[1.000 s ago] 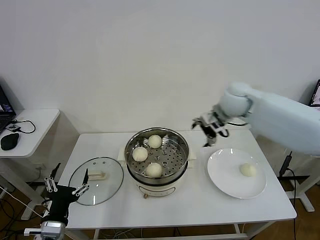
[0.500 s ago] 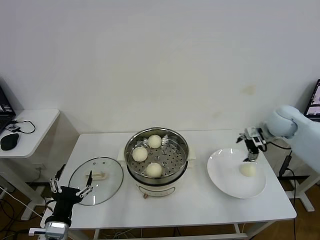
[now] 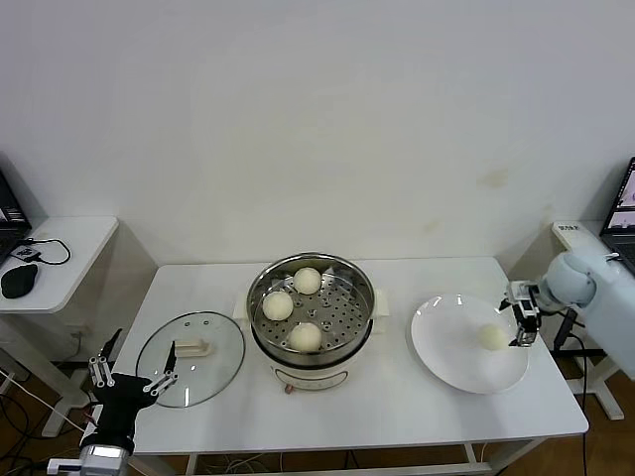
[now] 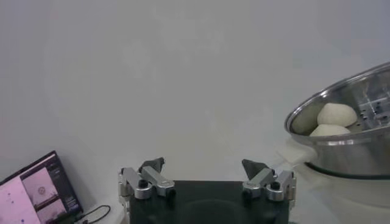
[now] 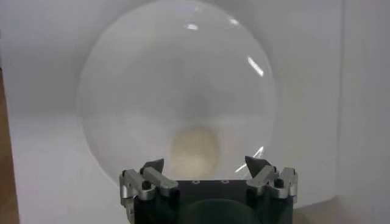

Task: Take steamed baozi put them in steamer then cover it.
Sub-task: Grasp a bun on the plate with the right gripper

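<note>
White wall backs a white table [image 3: 367, 416] holding the steamer [image 3: 312, 315] at centre, with 3 steamed baozi [image 3: 306, 337] on its perforated tray. Its cover [image 3: 190, 357] lies flat to the left. 1 baozi [image 3: 491, 337] sits on a white plate [image 3: 446, 357]. Right gripper [image 3: 523, 319] hangs open just beside it. Left gripper [image 3: 132, 373] waits open at the table's front-left edge.
</note>
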{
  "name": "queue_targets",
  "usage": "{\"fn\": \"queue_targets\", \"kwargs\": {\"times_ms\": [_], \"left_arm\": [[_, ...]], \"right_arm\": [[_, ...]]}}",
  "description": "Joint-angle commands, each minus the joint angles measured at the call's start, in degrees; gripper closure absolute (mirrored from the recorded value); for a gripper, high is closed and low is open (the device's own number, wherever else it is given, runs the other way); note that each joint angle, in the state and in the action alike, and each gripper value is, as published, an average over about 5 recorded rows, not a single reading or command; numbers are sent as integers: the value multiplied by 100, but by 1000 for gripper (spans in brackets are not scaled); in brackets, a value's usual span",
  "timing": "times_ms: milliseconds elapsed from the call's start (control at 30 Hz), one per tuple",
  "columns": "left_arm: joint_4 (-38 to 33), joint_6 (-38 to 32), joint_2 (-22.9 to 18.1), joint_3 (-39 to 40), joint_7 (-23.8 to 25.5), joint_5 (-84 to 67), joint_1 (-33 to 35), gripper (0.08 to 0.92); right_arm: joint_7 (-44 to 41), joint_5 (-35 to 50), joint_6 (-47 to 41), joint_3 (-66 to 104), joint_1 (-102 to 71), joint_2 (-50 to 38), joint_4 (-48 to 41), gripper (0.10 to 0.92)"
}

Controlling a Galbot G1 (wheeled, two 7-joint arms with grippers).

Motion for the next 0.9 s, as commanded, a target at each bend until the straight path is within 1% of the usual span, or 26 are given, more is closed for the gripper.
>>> {"fn": "queue_targets", "kwargs": {"times_ms": [33,267,567,900], "left_arm": [[-74,27,-25,-39,8,9,33,177],[-64,28,-47,-50,8,12,43,177],[-33,28,-48,-33,10,16,9,177],[-25,24,-48,-27,8,18,0,177]], "right_arm": [[64,-759,207,777,-616,651,-933,203],[222,-822,281,847,-544,998,-1322,202],[254,-879,253,833,-503,1131,-1471,213],[81,-827,214,729,-383,1062,-1400,347]]}}
